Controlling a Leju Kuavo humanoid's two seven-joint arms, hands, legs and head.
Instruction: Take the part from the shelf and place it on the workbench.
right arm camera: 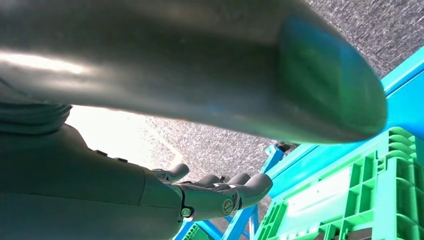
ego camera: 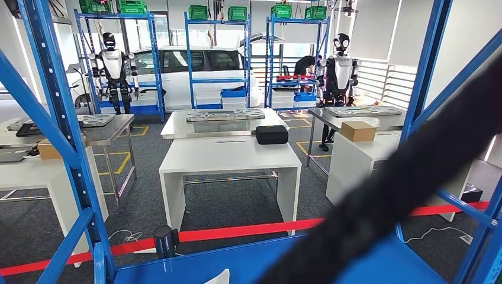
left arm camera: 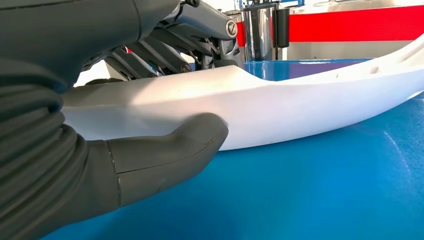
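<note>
Blue shelf decking [left arm camera: 310,190] carries the white part [left arm camera: 280,102]. Left robot hand [left arm camera: 165,100] grips the part, thumb on one face, fingers on the opposite; its long axis runs away from the hand. Right robot hand [right arm camera: 215,192] hangs empty, fingers extended. White table [ego camera: 228,155] stands ahead.

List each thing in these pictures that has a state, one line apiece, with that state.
Long curved white plastic part: lying on the blue shelf surface, gripped at one end.
Left robot hand: thumb against the part's near side, dark fingers over its top.
Right robot hand: fingers extended, holding nothing, above the grey floor.
Green plastic crate: beside the blue shelf frame.
Black case: closed, on the white workbench.
</note>
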